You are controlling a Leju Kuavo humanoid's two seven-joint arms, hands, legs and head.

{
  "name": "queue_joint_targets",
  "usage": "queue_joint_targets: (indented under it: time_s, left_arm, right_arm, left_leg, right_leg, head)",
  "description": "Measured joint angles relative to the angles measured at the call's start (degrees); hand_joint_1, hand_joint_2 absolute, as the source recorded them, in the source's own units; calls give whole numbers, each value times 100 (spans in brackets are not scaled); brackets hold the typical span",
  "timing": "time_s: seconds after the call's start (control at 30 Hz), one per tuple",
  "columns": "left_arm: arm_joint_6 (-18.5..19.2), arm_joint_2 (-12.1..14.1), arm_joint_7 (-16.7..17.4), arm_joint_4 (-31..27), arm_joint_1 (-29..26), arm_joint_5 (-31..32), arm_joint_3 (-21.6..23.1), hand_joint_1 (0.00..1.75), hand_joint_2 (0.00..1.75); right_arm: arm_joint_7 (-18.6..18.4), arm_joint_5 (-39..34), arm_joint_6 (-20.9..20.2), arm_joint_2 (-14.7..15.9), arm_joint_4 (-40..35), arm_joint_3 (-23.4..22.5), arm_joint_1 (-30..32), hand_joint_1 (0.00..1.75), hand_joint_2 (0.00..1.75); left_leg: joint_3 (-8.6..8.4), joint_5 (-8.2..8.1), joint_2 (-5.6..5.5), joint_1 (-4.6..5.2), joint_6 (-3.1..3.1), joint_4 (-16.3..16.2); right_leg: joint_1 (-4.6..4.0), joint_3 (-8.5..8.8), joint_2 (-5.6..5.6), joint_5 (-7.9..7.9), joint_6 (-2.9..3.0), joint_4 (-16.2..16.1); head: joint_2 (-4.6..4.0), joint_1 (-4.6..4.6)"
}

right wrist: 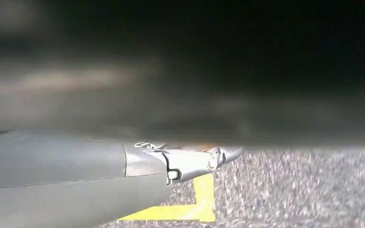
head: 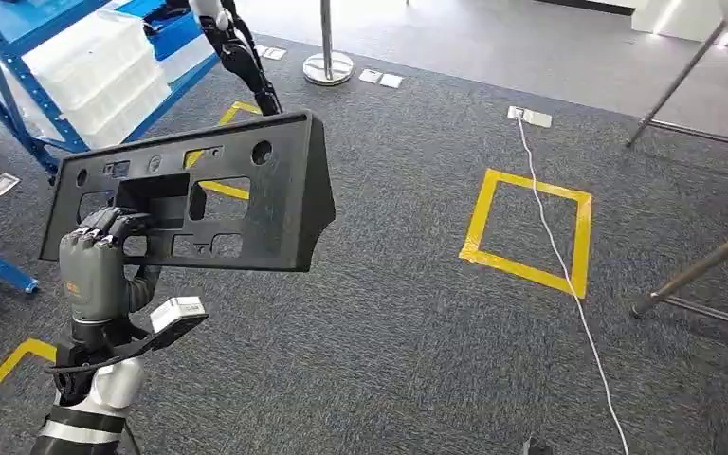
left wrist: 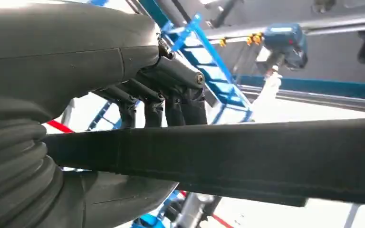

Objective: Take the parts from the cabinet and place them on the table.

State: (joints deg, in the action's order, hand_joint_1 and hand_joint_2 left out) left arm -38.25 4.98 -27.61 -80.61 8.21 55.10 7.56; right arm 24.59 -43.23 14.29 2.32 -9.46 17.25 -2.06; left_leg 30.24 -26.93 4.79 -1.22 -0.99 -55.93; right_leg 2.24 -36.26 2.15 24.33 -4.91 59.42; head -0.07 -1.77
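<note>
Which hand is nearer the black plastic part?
Left. The left hand grips the black plastic part, fingers curled over its edge. The right hand hangs above the carpet.

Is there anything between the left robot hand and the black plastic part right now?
Nothing visible. The left robot hand already grips the black part, its fingers curled over the part's edge. The table is only partly in view, so that path cannot be judged.

Workshop: blue shelving (head: 19, 38), floor tape (head: 531, 223)
</note>
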Motion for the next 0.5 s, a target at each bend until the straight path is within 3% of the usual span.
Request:
queue_joint_targets:
  time_s: [0.03, 0.07, 0.1, 0.17, 0.2, 0.23, 0.27, 0.3, 0.33, 0.37, 0.4, 0.43, 0.47, 0.5]
  left_arm:
    - [0, 0, -2, 0, 12, -2, 0, 175, 175]
    - [-2, 15, -2, 0, 19, -17, -4, 175, 175]
    - [-2, 20, -4, 0, 28, -20, -2, 175, 175]
    - [0, 11, -7, 2, 26, -28, 13, 175, 175]
    - [0, 13, -7, 2, 31, -28, 15, 175, 175]
    - [-2, 13, -7, 2, 38, -28, 24, 175, 175]
    - [-4, 15, -7, 2, 30, -31, 28, 175, 175]
    - [-7, 31, -7, 4, 17, -35, 28, 175, 175]
    - [-4, 35, -7, 11, 1, -35, 31, 175, 175]
    - [-4, 35, -7, 20, -15, -35, 35, 175, 175]
    - [-4, 35, -7, 35, -24, -35, 41, 175, 175]
    - [-4, 35, -7, 37, -27, -35, 44, 175, 175]
    - [-4, 35, -7, 37, -24, -35, 46, 175, 175]
    - [-4, 35, -7, 37, -18, -35, 46, 175, 175]
  right_arm:
    - [2, 2, -2, -15, -4, 0, -16, 0, 0]
    - [4, 2, -2, -35, -7, -2, -30, 0, 0]
    - [11, 2, -2, -39, -7, -2, -27, 0, 0]
    - [11, 2, -2, -24, -7, -2, -17, 0, 0]
    - [11, 0, 0, -11, -7, -2, -11, 0, 0]
    - [13, 2, 0, -24, -7, -2, 0, 0, 0]
    - [13, 0, 0, -20, -7, -4, -8, 0, 0]
    - [15, 2, 0, -17, -7, -4, -13, 0, 0]
    - [15, 2, 0, -20, -7, -4, -14, 0, 0]
    - [15, 2, 0, -22, -7, -4, -9, 0, 0]
    - [15, 2, 0, -22, -7, -4, -3, 0, 0]
    - [15, 2, 0, -20, -7, -4, -2, 0, 0]
    - [15, 2, 0, -20, -7, -4, -2, 0, 0]
    - [15, 0, 0, -20, -7, -4, -3, 0, 0]
  left_leg:
    - [-19, -34, 51, 52, 59, -27]
    - [-10, -84, 109, 64, 115, -38]
    - [-52, -88, 158, 88, 146, -27]
    - [-97, -111, 297, 55, 188, 2]
    - [-99, -157, 262, 9, 241, -15]
    - [-49, -321, -102, -17, 252, -212]
    - [122, -559, -329, -17, 235, -593]
    - [383, -829, -446, 1, 224, -1133]
    - [644, -1022, -488, 5, 213, -1623]
    - [851, -1096, -501, 4, 192, -1967]
    - [919, -1012, -501, 5, 167, -2002]
    - [856, -786, -504, 4, 134, -1761]
    - [684, -493, -530, 4, 104, -1332]
    - [428, -158, -663, -1, 76, -752]
  right_leg:
    - [-6, 145, 337, -33, 10, -263]
    - [-53, 165, 290, -84, 80, -265]
    - [-55, 140, 187, -77, 169, -239]
    - [-83, 111, 47, -69, 248, -226]
    - [-39, 130, -39, -86, 303, -245]
    - [-29, 134, -110, -86, 320, -245]
    - [-43, 137, -161, -91, 392, -245]
    - [-64, 139, -228, -88, 428, -245]
    - [-92, 138, -315, -79, 441, -244]
    - [-119, 139, -407, -78, 443, -241]
    - [-136, 143, -495, -78, 443, -239]
    - [-147, 152, -587, -78, 443, -236]
    - [-151, 167, -674, -77, 442, -235]
    - [-152, 194, -765, -76, 440, -233]
  head:
    - [0, 26]
    - [0, 37]
    - [0, -18]
    - [0, -15]
    - [0, -24]
    - [0, -42]
    - [0, -48]
    - [0, -70]
    - [0, -68]
    - [0, -68]
    - [0, -68]
    - [0, -68]
    - [0, -68]
    - [0, -68]
